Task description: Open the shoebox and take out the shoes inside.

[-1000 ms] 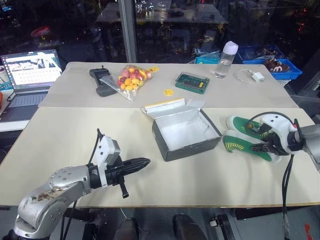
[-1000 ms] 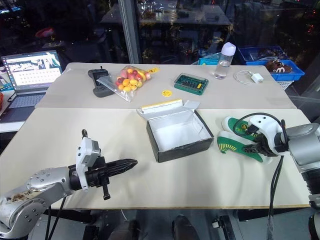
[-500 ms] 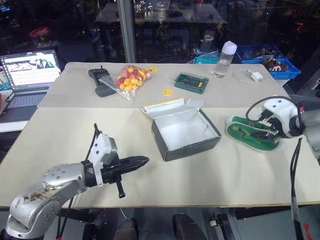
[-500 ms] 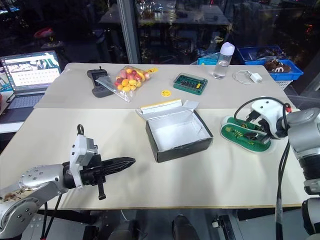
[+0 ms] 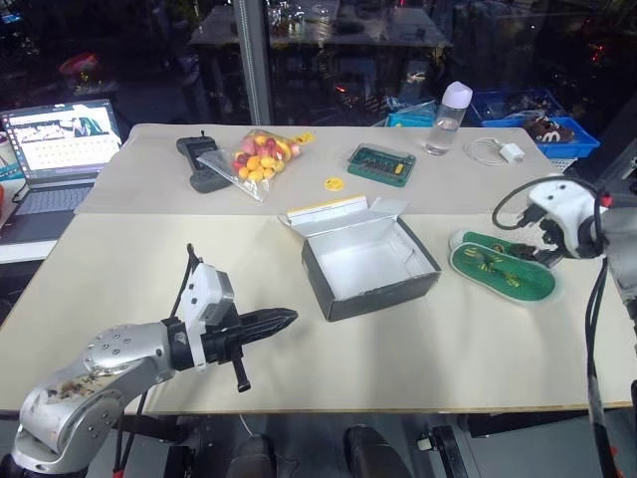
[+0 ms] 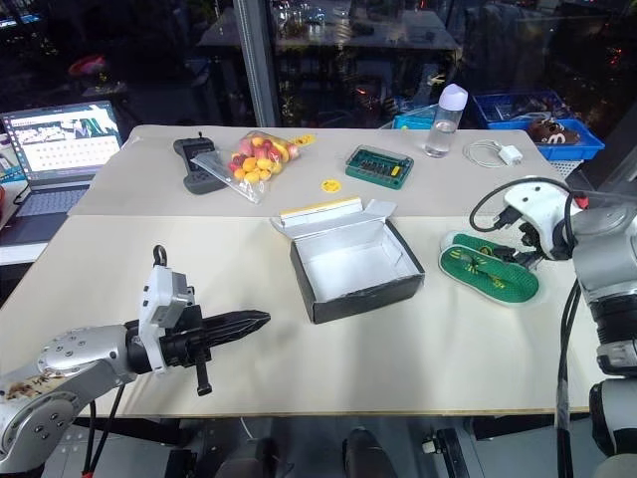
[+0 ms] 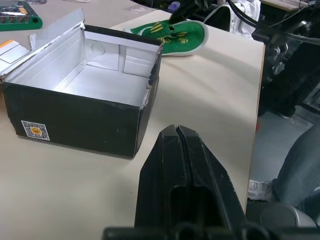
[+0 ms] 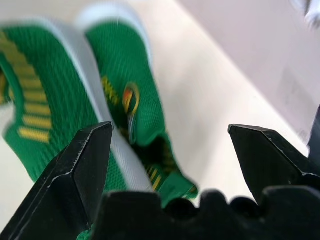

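Right wrist view: shoes (image 8: pixel 75 110) beneath the spread right pincer (image 8: pixel 170 150).

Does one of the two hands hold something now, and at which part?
Nothing is held. The right hand is open above the shoes on the table; the left hand is shut and empty.

At centre frame you see the shoebox (image 5: pixel 368 267), black outside, white inside, its lid edge yellow. At right, the shoes (image 5: pixel 503 265) are green with yellow markings. Upper left, a bag of balls (image 5: pixel 257 157) shows red, orange and yellow.
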